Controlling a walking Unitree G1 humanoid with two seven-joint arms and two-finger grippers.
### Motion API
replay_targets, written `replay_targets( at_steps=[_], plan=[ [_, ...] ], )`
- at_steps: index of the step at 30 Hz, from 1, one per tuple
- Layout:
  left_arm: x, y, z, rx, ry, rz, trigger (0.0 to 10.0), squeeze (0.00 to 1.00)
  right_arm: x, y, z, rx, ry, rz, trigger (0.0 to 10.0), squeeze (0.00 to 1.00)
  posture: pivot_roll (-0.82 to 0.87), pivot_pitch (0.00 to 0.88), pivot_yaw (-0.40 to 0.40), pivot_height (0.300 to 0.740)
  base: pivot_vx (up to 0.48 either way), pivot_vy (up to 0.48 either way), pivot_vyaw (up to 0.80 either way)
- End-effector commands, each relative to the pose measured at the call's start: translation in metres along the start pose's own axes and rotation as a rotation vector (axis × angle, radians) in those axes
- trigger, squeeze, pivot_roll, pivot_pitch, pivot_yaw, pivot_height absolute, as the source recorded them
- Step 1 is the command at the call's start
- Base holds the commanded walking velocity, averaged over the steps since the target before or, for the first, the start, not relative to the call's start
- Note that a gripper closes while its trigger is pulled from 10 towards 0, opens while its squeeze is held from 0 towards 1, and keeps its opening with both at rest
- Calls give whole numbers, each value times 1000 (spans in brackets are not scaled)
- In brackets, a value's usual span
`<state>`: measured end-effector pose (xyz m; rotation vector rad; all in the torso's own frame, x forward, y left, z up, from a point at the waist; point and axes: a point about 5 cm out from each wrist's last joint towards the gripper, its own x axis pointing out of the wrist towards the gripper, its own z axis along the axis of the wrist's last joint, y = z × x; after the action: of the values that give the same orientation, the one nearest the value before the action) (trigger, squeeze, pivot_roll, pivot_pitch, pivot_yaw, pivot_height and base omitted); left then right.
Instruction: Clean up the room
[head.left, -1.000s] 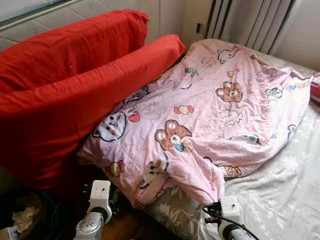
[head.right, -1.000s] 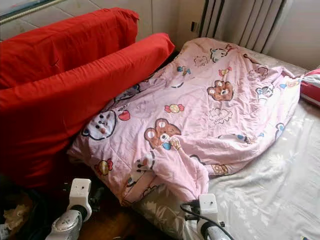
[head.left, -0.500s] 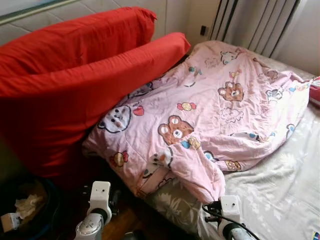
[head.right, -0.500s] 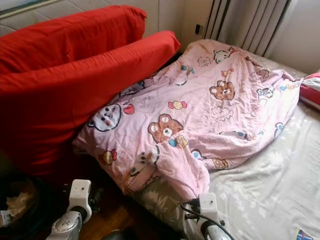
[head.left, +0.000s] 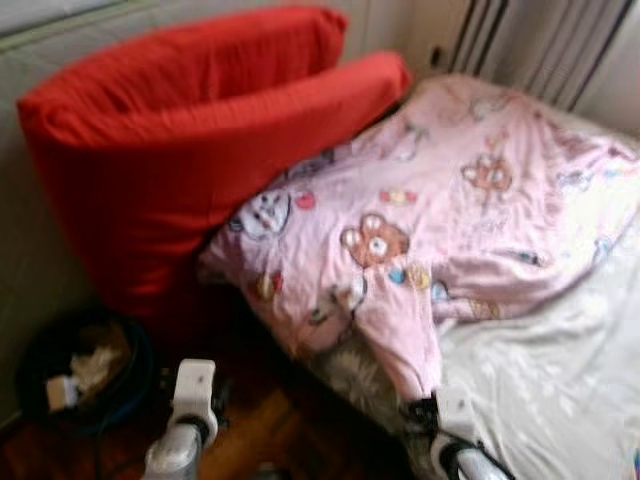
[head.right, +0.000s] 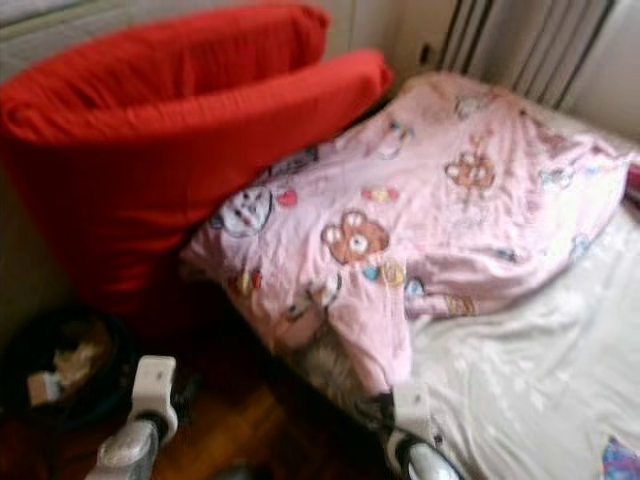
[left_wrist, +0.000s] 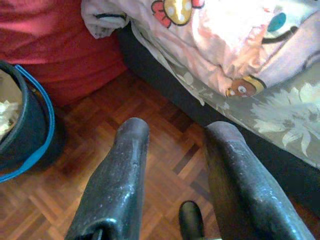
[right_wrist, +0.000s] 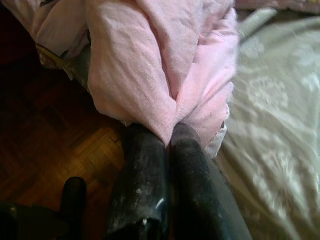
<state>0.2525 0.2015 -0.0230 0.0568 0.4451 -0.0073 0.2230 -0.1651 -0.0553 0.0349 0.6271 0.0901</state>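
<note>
A pink cartoon-print quilt (head.left: 450, 220) lies crumpled over the bed, its near corner hanging off the bed's edge. My right gripper (right_wrist: 169, 132) is shut on that corner, with pink cloth (right_wrist: 150, 65) bunched between the two fingertips. Its wrist (head.left: 452, 418) sits at the bed's near edge. My left gripper (left_wrist: 175, 130) is open with nothing between its fingers, held over the wooden floor (left_wrist: 100, 150) beside the bed. The left wrist (head.left: 193, 388) is low in the left eye view.
A big red folded mattress leans against the wall left of the quilt. A dark bin (head.left: 85, 370) with paper in it stands on the floor below the mattress. A pale floral sheet (head.left: 540, 380) covers the bed. Curtains (head.left: 540, 40) hang behind.
The whole picture has shifted and blurred, so the camera has moved. The quilt's near corner now looks drawn into a narrower strip toward my right wrist.
</note>
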Motion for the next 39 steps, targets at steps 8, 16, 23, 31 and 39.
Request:
replay_targets(
  at_steps=[8,16,23,31,39],
  plan=[
    [-3,-3,-8,-2,27,-4,10000,0,-4,-21,2,17,-27,-139,10000,0,19,132,-21,740,-245,0,0],
    [-3,-1,-8,14,40,3,10000,0,0,-19,46,-140,-291,-137,10000,0,15,132,-18,740,-122,0,0],
    [-2,-4,-8,24,43,-6,10000,0,4,15,56,-269,-327,119,10000,0,13,134,-18,740,0,0,0],
    [-2,-5,-8,33,47,-11,10000,0,-6,3,76,-347,-506,9,10000,0,11,134,-19,740,0,0,0],
    [-2,-5,-9,36,52,-15,10000,0,-27,1,95,-466,-711,-97,10000,0,11,133,-20,740,0,0,0]
  ],
)
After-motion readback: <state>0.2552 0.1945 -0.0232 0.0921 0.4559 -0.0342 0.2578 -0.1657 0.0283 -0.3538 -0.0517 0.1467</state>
